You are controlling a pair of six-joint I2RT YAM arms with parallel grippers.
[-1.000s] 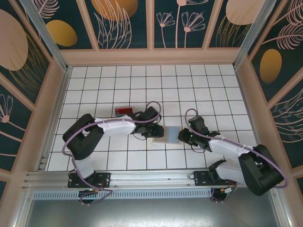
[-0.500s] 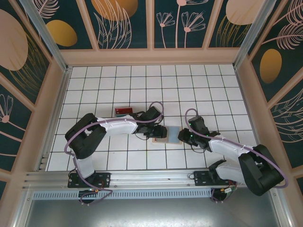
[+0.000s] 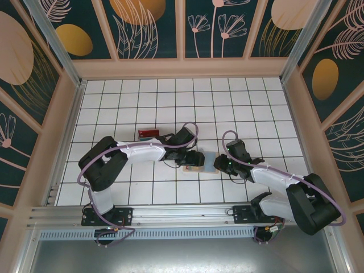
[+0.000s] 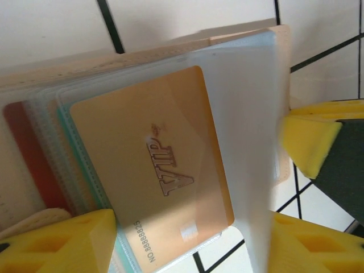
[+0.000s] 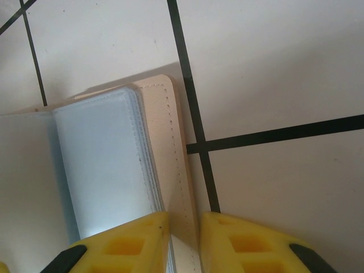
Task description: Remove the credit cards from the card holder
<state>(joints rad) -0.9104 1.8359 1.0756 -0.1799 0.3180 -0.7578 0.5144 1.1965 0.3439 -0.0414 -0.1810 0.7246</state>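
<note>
1. Noted small red item (image 3: 149,133) far-left on bench (image 3: 136,102); too small to identify.
2. Found left hand (image 3: 192,158) wide, straddling the one card holder (image 3: 207,162), open at mid-bench.
3. Counted three inside the sleeves: red card (image 4: 25,142), teal card (image 4: 63,119), tan-orange card (image 4: 148,165). Judged all three still to pull.
4. Found right hand (image 5: 182,223) narrow, over the holder's right edge.

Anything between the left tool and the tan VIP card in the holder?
Partly. A translucent sleeve page of the card holder stands up over the tan-orange card's right edge, ahead of the left tool's right finger. Nothing else visible.
</note>
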